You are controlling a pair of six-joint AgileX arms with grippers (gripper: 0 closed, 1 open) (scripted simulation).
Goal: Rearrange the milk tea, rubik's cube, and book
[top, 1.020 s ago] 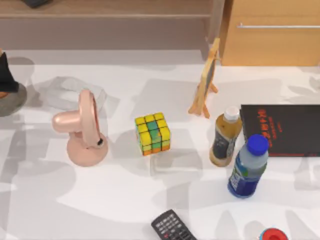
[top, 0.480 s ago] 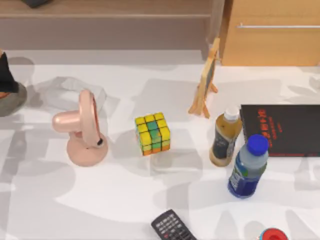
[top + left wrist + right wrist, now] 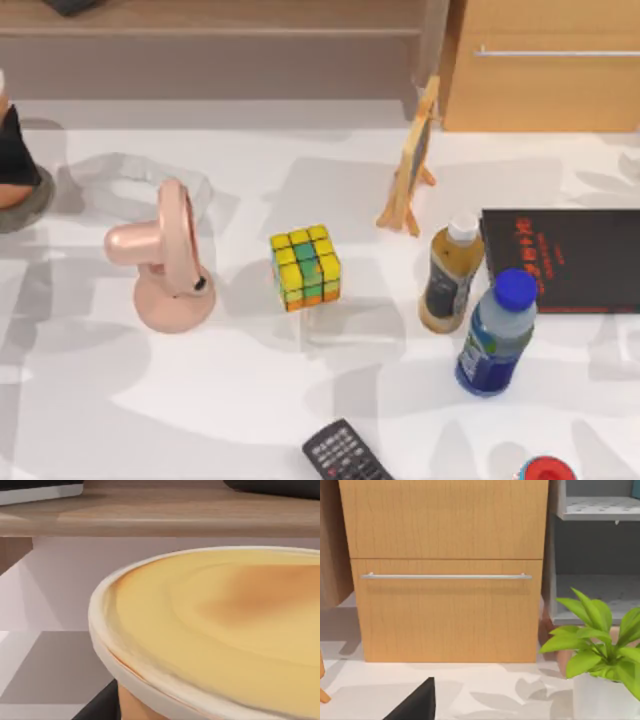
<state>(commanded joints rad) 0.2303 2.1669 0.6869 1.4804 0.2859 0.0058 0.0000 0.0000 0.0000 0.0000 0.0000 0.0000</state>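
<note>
The rubik's cube (image 3: 305, 267) stands near the table's middle, showing yellow, green and orange squares. To its right stands an upright bottle of tan liquid with a white cap and a dark label. The book is at the right in the top view. Very close in the left wrist view is the milk tea's round tan-yellow top with a white rim (image 3: 210, 630).
A taller blue-capped bottle (image 3: 497, 334) stands just right of the tan bottle, with the flat black book with red lettering (image 3: 565, 260) behind it. Also here are a pink fan (image 3: 165, 258), a wooden easel (image 3: 412, 160), a remote (image 3: 345, 455), a wooden drawer cabinet (image 3: 445, 570) and a potted plant (image 3: 600, 645).
The dark and orange object at the top view's left edge has shifted slightly. The cube and both bottles have stayed put.
</note>
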